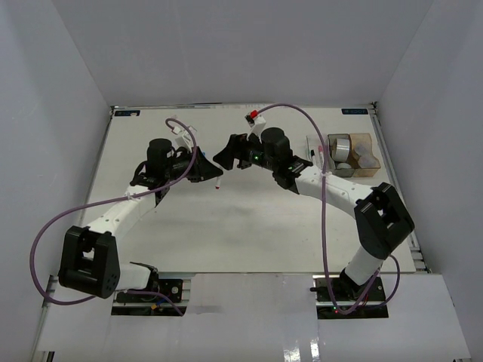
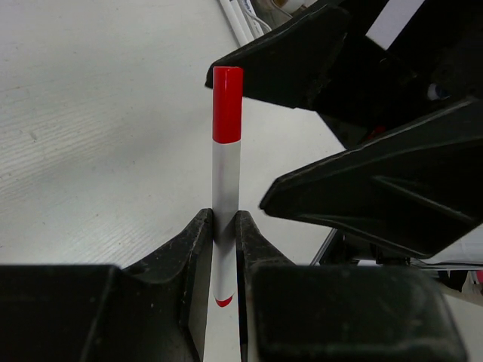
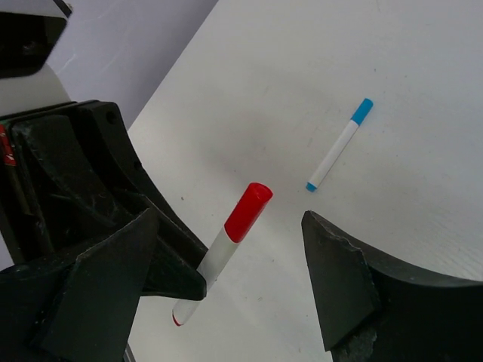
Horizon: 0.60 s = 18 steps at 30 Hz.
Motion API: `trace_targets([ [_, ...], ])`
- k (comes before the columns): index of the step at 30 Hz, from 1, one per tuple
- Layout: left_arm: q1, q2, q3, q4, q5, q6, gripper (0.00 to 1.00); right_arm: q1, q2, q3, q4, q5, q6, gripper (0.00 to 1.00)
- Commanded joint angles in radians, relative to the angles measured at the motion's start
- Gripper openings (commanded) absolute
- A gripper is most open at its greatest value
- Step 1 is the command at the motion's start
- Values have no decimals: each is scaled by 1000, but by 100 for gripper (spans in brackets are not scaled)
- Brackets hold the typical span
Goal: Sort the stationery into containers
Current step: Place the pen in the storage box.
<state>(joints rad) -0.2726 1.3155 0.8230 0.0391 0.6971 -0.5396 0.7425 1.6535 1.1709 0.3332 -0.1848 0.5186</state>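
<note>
**Handover pose, both arms.** My left end effector (image 2: 224, 222) is closed to a narrow slit on the white barrel of the red-capped pen (image 2: 226, 166). It grips low on the barrel, so the cap stands clear above its fingertips. My right end effector (image 3: 230, 226) is spread wide, one finger on each side of the pen and neither touching it.

**Hazards, as I judge them.**
- The two end effectors sit very close, so a small error while the right one closes could knock finger against finger.
- Closing on the glossy cap rather than the barrel could let the pen slip or twist.
- If the left end effector lets go before the right one has a firm hold, the pen would drop to the worktop (image 1: 249, 226) and roll.

**Clearance.**
- The worktop under both end effectors is bare.
- A blue-capped pen (image 3: 337, 153) lies flat beyond the right end effector, apart from it.
- The containers (image 1: 365, 137) stand behind the right end effector, beside that arm's forearm, so carrying the pen there means pulling back and swinging outward.
- The enclosure walls are well apart from both end effectors.
</note>
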Motion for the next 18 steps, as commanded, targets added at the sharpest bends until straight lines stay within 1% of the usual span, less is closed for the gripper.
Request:
trace_targets([
  [1, -5, -56, -15, 42, 25, 0, 22, 11, 26, 49, 53, 10, 34, 82],
  [6, -5, -64, -21, 51, 25, -3, 22, 15, 51, 62, 59, -10, 49, 72],
  [7, -5, -62, -22, 53, 22, -3, 22, 17, 55, 62, 63, -24, 52, 65],
  [9, -5, -59, -22, 53, 22, -3, 22, 18, 57, 62, 67, -38, 57, 57],
  [10, -5, -56, -22, 53, 19, -3, 22, 20, 54, 61, 69, -44, 57, 51],
  [13, -5, -52, -22, 51, 19, -6, 23, 21, 45, 49, 72, -61, 64, 40],
  [15, -5, -47, -24, 51, 13, -8, 23, 21, 37, 38, 76, -64, 67, 35],
  [16, -5, -47, -25, 51, 13, -8, 24, 21, 28, 29, 79, -67, 67, 27],
  [17, -5, -47, -25, 51, 10, -8, 24, 20, 23, 24, 81, -67, 67, 23],
  [18, -5, -48, -25, 51, 7, -10, 27, 20, 16, 21, 79, -64, 67, 21],
])
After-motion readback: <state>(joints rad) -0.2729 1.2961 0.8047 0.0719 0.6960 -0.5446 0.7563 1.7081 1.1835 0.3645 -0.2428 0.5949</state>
